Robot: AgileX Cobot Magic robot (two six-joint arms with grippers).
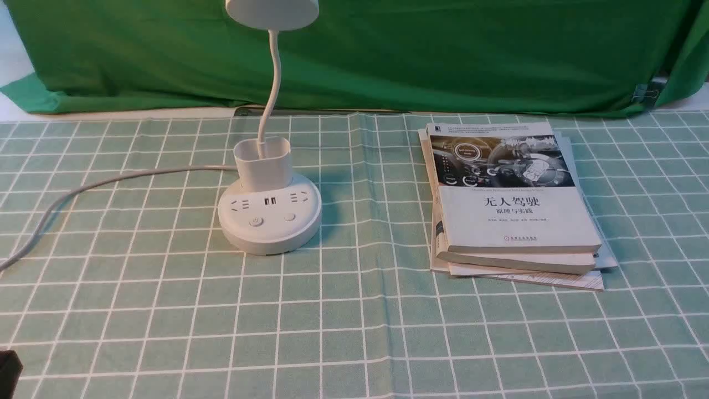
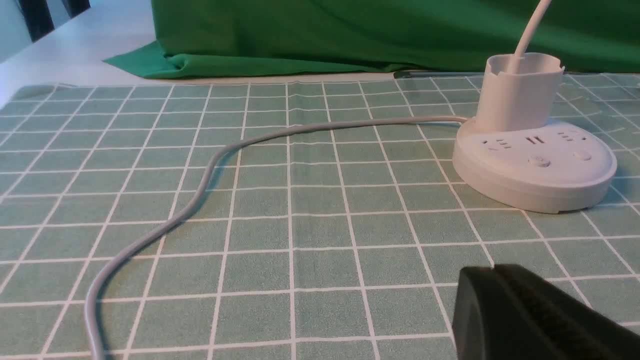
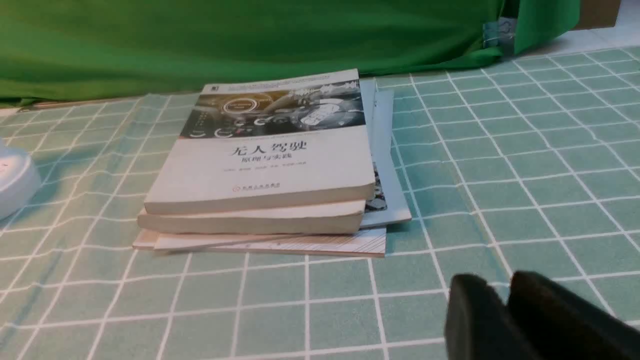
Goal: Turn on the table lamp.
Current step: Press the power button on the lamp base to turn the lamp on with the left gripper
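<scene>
The top book (image 1: 512, 188) is titled "无人驾驶 原理与实践".

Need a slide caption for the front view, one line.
White table lamp with a power-button base, left of a stack of books on a green checked tablecloth.

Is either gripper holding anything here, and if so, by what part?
Nothing is held: the left gripper and the right gripper both show nothing between their fingers.
</scene>
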